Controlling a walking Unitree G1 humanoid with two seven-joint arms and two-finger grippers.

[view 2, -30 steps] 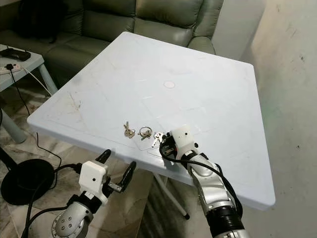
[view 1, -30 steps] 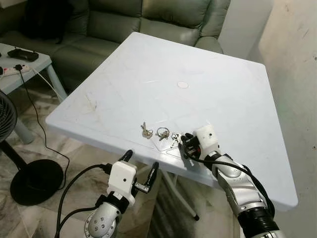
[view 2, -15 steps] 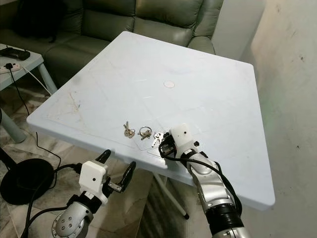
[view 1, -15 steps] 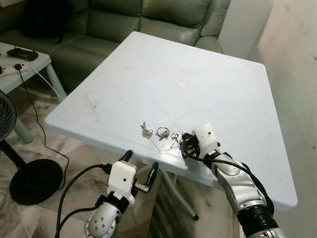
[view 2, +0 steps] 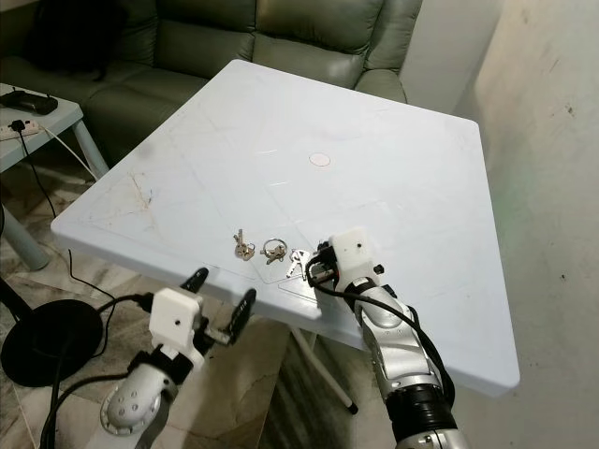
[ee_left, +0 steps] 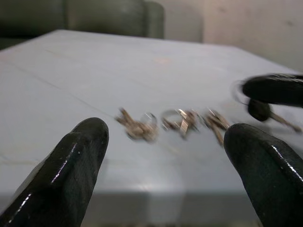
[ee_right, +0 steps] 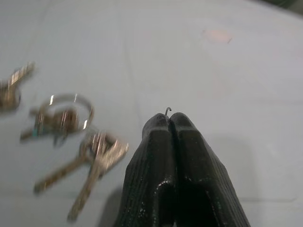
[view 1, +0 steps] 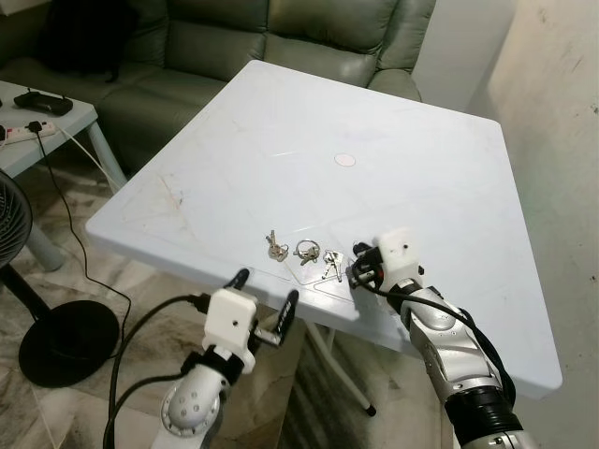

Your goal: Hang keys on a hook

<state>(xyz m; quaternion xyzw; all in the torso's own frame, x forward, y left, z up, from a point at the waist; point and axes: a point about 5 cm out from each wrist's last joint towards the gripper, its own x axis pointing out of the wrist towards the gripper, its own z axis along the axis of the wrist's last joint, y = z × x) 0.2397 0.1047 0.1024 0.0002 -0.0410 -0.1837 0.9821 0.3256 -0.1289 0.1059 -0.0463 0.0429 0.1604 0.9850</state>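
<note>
White and square, the bench [view 1: 449, 187] stands in a living room with a green sofa [view 1: 281, 37] behind it and a low side table [view 1: 37, 122] and a fan base [view 1: 65, 341] off to the robot's left. Three small bunches of keys [view 1: 301, 251] lie in a row near the bench's front edge. The right pincer [view 1: 358, 272] moves low over the bench just beside the nearest bunch, which lies toward the left arm from its tips. In the right wrist view its two fingers [ee_right: 163, 156] are pressed together, and a thin bit of wire curls out from between the tips; that is the ring of a key they hold, and the other keys lie free just beside the fingers. The left pincer [view 1: 265, 301] hovers above and in front of the bench edge, its fingers spread wide with nothing between them, the keys beyond its tips. No hook for hanging can be made out, so the task looks barely begun: one dark-headed key is lifted in the right pincer, but none is yet hung.
</note>
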